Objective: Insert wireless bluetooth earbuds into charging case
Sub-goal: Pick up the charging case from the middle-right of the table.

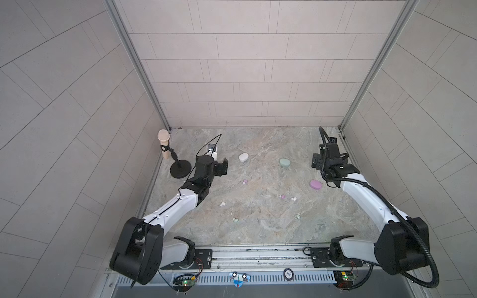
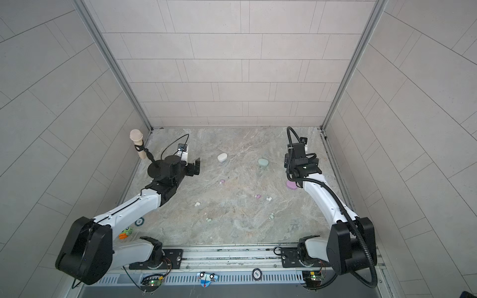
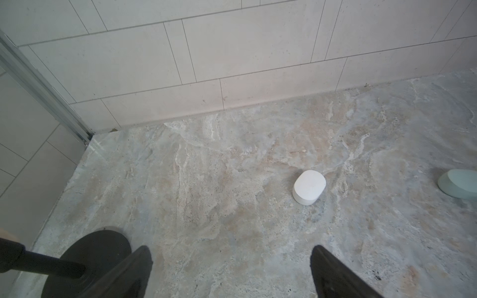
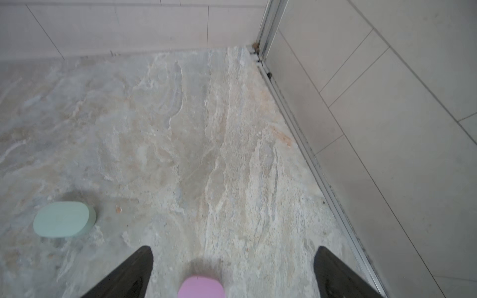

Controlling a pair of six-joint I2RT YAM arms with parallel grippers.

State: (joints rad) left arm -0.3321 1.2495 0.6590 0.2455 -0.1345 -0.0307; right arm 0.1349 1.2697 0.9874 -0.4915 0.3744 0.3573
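Three shut pill-shaped cases lie on the marble table: white (image 1: pixel 243 157), mint-green (image 1: pixel 284 162) and lilac (image 1: pixel 316 184). Tiny earbuds are scattered nearer the front: lilac ones (image 1: pixel 244 182) (image 1: pixel 282 196), white ones (image 1: pixel 223 204) (image 1: pixel 293 199), mint ones (image 1: pixel 235 220) (image 1: pixel 298 216). My left gripper (image 1: pixel 223 167) hovers open at the left, short of the white case (image 3: pixel 309 187), with nothing between its fingers (image 3: pixel 140 271). My right gripper (image 1: pixel 316 161) hangs open at the right, and the lilac case (image 4: pixel 201 287) lies below the gap between its fingers.
A beige microphone (image 1: pixel 164 144) on a black round-based stand (image 1: pixel 180 169) occupies the back left corner, close behind my left wrist. Tiled walls enclose the table on three sides. A metal rail (image 1: pixel 258 255) with the arm bases runs along the front edge.
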